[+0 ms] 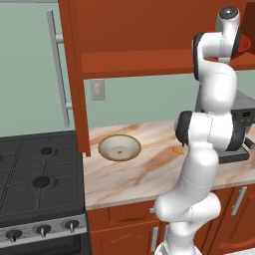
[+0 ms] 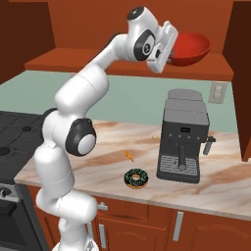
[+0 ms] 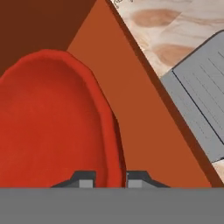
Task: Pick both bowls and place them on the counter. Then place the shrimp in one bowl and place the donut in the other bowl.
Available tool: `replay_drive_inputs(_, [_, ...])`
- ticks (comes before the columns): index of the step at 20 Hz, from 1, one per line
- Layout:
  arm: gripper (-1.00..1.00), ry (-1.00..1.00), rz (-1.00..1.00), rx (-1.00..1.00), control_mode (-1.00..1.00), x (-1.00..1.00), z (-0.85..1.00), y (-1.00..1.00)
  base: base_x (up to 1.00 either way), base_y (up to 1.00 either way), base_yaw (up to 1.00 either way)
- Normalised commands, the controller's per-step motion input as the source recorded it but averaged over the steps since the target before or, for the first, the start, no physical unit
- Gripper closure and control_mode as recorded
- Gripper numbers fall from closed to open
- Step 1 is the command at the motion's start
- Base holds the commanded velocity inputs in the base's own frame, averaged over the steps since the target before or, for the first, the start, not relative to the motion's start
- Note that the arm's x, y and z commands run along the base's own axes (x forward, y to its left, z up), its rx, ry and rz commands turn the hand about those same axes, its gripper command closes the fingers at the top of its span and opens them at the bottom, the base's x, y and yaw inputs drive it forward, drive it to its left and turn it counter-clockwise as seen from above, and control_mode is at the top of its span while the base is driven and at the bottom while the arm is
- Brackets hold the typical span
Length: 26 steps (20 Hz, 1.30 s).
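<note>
Nearest the base, at the front of the flat beige-and-brown marbled stone counter (image 2: 215,191), lies the ring donut with dark chocolate icing and coloured sprinkles (image 2: 136,178); just behind it and apart from it sits the tiny curved orange shrimp (image 2: 129,156), which the left base view shows as a small orange fleck (image 1: 177,150) beside the arm; to the right of both stands the boxy dark grey coffee machine (image 2: 182,135), near the donut but not touching it. Towards the black stove top (image 1: 35,179), on the same counter, rests the wide shallow cream-beige bowl with a tan rim (image 1: 119,147), upright and well apart from the donut and shrimp; behind it a white wall socket (image 1: 97,89) sits on the pale green wall. Higher and farther back, the white arm reaches up to the reddish-brown wooden shelf (image 2: 73,62) under the upper cabinet; there the two-finger gripper (image 3: 110,178) is pinched onto the near rim of the glossy red round bowl (image 2: 192,47), one dark finger tip on the inside of the rim and the other on the outside; the red bowl is tilted at the shelf's level, above the coffee machine; whether its underside touches the shelf board cannot be told.
</note>
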Motion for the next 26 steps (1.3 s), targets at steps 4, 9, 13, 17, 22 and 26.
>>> replay_drive_inputs(4, [1.0, -0.05, 0.0, 0.07, -1.0, -0.47, 0.07, 0.16, 0.0, 0.0, 0.0])
replay_drive_inputs(9, [1.0, 0.0, 0.0, 0.09, -1.0, -0.54, 0.07, 0.2, 0.0, 0.0, 0.0])
replay_drive_inputs(13, [1.0, 0.0, 0.0, 0.07, -1.0, -0.64, 0.0, 0.17, 0.0, 0.0, 0.0])
replay_drive_inputs(17, [1.0, 0.0, 0.0, 0.06, -1.0, -0.69, 0.0, 0.2, 0.0, 0.0, 0.0])
replay_drive_inputs(22, [1.0, 0.0, 0.0, 0.05, -1.0, -0.7, 0.0, 0.24, 0.0, 0.0, 0.0])
replay_drive_inputs(26, [1.0, 0.0, 0.0, 0.02, -1.0, -0.74, 0.0, 0.29, 0.0, 0.0, 0.0])
